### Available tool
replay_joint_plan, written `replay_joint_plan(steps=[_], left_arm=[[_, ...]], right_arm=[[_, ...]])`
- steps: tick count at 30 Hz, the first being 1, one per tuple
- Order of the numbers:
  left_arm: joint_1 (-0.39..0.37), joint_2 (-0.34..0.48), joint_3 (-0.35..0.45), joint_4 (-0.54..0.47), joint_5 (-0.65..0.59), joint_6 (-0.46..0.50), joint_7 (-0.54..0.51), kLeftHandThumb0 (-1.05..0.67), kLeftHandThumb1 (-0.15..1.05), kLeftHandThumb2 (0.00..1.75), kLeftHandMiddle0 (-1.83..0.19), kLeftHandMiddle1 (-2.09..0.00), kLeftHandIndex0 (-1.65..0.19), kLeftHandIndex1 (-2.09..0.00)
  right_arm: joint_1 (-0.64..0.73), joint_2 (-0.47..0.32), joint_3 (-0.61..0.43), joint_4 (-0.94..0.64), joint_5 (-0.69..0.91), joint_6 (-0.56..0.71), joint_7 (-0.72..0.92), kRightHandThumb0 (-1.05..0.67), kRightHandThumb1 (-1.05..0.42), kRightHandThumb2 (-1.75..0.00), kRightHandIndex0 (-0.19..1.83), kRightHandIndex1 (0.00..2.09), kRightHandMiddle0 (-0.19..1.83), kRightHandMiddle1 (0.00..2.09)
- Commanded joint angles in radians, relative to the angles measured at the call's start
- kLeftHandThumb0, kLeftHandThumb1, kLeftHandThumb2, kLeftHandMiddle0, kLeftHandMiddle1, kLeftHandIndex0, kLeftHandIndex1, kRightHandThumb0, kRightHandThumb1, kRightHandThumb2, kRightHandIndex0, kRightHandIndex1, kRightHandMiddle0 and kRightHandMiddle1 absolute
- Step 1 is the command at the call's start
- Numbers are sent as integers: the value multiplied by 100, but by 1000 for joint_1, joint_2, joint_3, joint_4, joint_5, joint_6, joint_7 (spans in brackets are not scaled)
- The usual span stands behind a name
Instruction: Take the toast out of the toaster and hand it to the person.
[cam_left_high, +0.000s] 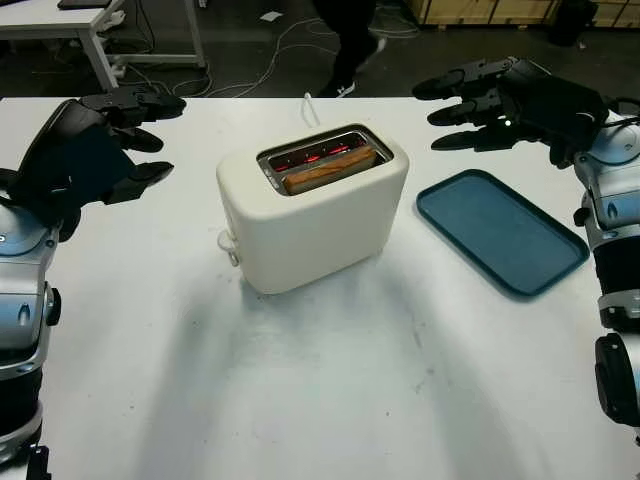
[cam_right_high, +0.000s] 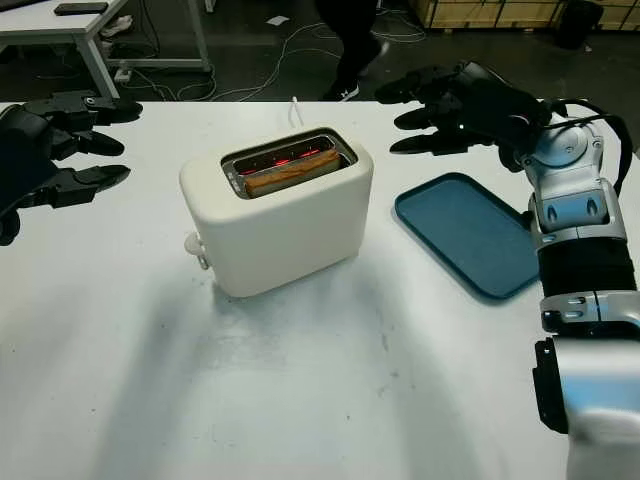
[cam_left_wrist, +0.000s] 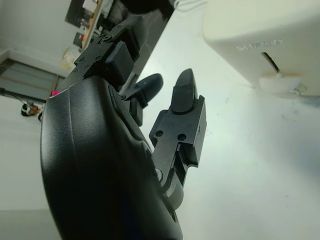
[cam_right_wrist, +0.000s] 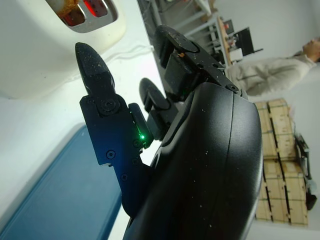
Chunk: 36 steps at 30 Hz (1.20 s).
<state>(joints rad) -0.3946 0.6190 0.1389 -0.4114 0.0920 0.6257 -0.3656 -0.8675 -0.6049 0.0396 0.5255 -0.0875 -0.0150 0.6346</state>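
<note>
The white table (cam_left_high: 330, 400) is bare near the robot. Farther in, a cream toaster (cam_left_high: 310, 215) stands between the two hands, its lever (cam_left_high: 228, 243) on the end that faces the left hand's side. The toast (cam_left_high: 328, 170) sits in the nearer slot, its top edge just above the rim, and the slots glow red behind it.

The left hand (cam_left_high: 95, 150) hangs above the table well off to the toaster's left, its fingers (cam_left_high: 140, 180) stretched toward the toaster, uncurled and holding nothing. The toast lies well beyond their tips.

The right hand (cam_left_high: 500, 105) is raised over the far right of the table, fingers (cam_left_high: 455, 140) also extended and empty, pointing toward the toaster's far end. The toast is down and to the left of those fingertips, apart from them. A blue tray (cam_left_high: 500, 232) lies flat below and just nearer than this hand, beside the toaster.

Past the table's far edge, a person's legs (cam_left_high: 350, 45) stand on the dark floor among cables.
</note>
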Motion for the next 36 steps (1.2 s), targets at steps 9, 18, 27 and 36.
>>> replay_joint_plan(steps=[9,18,27,36], left_arm=[[-15,29,-9,14,3,-2,-15,18,92,25,-17,-110,-49,-29],[-33,28,-19,13,1,43,-20,15,92,26,-16,-109,-47,-29],[-37,30,-20,17,-1,42,-25,15,92,26,-16,-109,-46,-30],[-19,27,-8,15,-2,11,-20,16,92,28,-16,-110,-46,-32]], right_arm=[[9,1,-18,-15,37,5,21,-41,-76,0,73,7,68,0],[14,3,-25,-68,53,64,31,-40,-77,0,71,6,67,0],[19,4,-26,-80,50,77,25,-41,-78,0,70,6,66,0],[19,9,-24,-65,51,55,25,-42,-78,0,72,8,68,1]])
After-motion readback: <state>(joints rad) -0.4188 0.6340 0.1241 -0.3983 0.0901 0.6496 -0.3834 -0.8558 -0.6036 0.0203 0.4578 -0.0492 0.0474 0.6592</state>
